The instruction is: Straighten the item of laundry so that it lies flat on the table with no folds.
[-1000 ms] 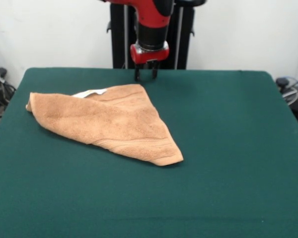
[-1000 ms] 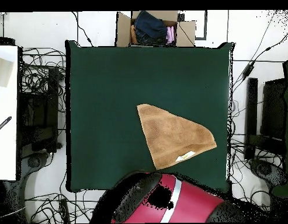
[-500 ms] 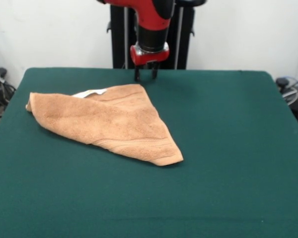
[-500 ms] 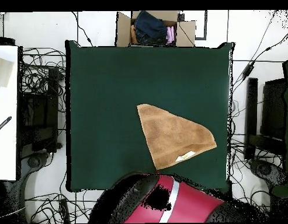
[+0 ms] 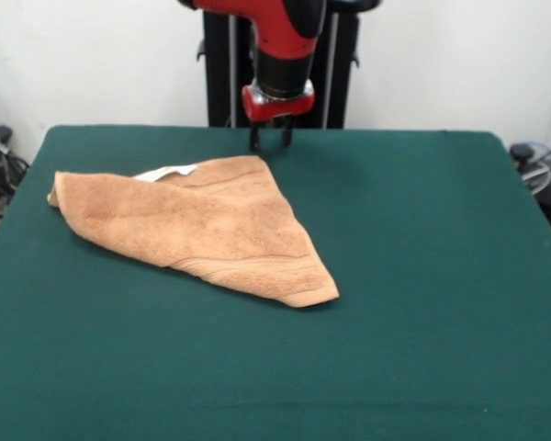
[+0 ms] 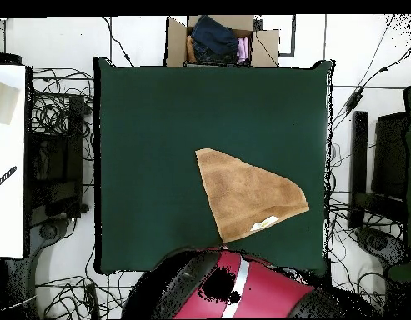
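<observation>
Towel: I see the towel (image 5: 197,226) folded into a rough triangle left of centre on the table (image 5: 422,276), one point near the left edge, one toward the front.
Label: a small white label (image 5: 165,172) peeks out on the far edge; in the overhead view it sits near the robot's side.
Gripper: my gripper (image 5: 270,142) hangs empty just beyond the towel's far corner, its two fingers parted.
Risk: if I pinch both layers at that corner, I judge the fold will only drag along, not open.
Risk: a shallow pinch could slip off the terry cloth.
Hidden: the under-layer's edges are covered; overhead, the arm hides the gripper.
</observation>
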### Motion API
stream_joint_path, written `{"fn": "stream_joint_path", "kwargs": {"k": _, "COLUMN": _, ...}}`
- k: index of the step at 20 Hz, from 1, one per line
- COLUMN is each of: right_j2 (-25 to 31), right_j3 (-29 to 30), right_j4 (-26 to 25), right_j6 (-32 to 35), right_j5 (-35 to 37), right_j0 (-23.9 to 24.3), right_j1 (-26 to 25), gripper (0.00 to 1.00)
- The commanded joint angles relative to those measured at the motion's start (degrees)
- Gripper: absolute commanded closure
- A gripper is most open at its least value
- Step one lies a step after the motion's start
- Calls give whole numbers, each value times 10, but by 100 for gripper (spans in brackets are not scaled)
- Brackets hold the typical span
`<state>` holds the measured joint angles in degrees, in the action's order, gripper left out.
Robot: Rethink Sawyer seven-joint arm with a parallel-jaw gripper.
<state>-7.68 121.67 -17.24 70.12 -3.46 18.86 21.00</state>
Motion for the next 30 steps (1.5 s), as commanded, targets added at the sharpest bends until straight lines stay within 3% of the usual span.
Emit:
{"fn": "stream_joint_path", "kwargs": {"k": 1, "right_j2": 61, "right_j3": -86, "right_j4": 45, "right_j6": 110, "right_j5": 32, "right_j0": -8, "right_j1": 11, "gripper": 0}}
{"fn": "stream_joint_path", "kwargs": {"k": 30, "right_j2": 53, "right_j3": -75, "right_j4": 52, "right_j6": 118, "right_j5": 43, "right_j0": -27, "right_j1": 46, "gripper": 0}}
